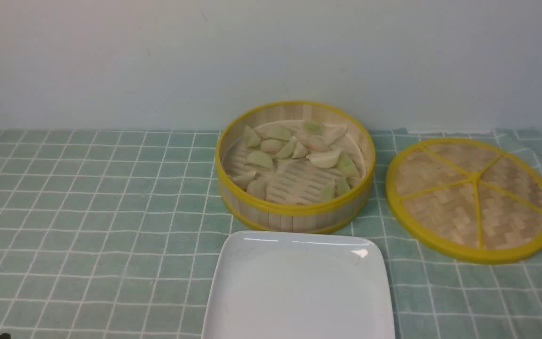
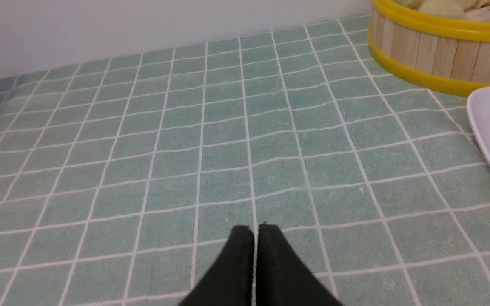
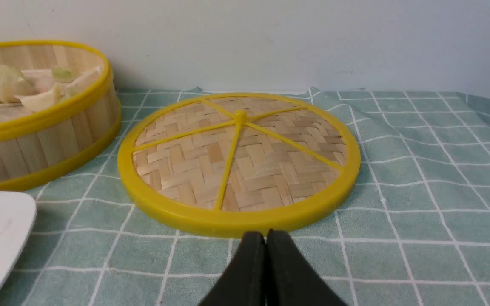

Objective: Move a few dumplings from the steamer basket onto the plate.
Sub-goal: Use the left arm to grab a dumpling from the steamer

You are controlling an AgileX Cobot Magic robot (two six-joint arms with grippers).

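Dumplings (image 1: 322,158) sitting in steamer basket (image 1: 294,219), just behind plate (image 1: 299,292). Left hand (image 2: 255,227) and right hand (image 3: 265,233) pressed together, either side, well short.

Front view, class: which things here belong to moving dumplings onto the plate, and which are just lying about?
Belong to the job: dumplings, steamer basket, plate.
Just lying about: woven lid, checked tablecloth.

Pale dumplings (image 1: 294,150) fill the uncovered steamer basket (image 1: 294,214) — white plate (image 1: 299,292) just before it, bare.
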